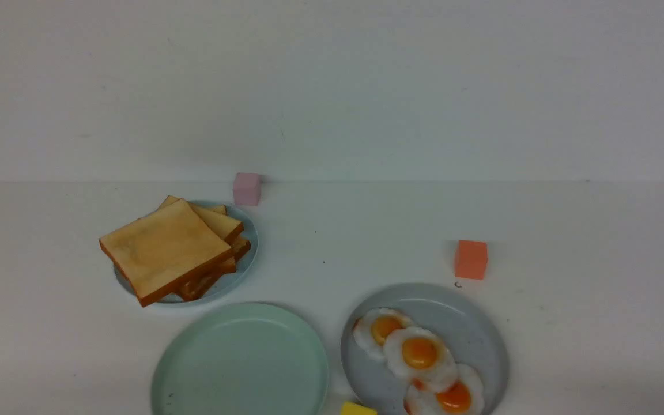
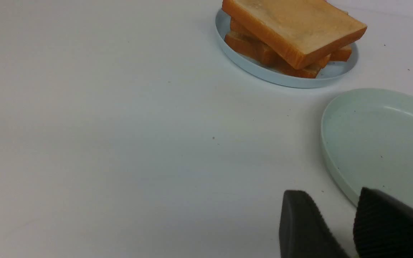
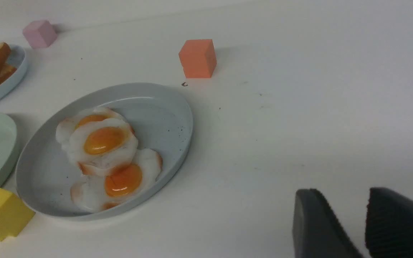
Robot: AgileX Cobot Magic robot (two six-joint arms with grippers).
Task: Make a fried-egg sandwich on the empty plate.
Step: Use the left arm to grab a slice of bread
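Observation:
A stack of square golden-brown toast slices (image 1: 165, 248) lies on a small light-blue plate (image 1: 246, 253) at the left; it also shows in the left wrist view (image 2: 292, 25). The pale mint-green plate (image 1: 240, 363) sits bare at the front centre. Three white fried eggs with orange yolks (image 1: 420, 353) overlap on a grey-blue plate (image 1: 464, 317) to its right. Neither gripper shows in the front view. My left gripper (image 2: 332, 193) is open and empty, low over the table beside the mint plate's rim (image 2: 330, 157). My right gripper (image 3: 344, 191) is open and empty, to the right of the egg plate (image 3: 163, 118).
A pink cube (image 1: 246, 188) stands at the back behind the toast. An orange cube (image 1: 471, 259) stands behind the egg plate. A yellow block (image 1: 358, 409) lies at the front edge between the two big plates. A white wall runs along the table's far edge.

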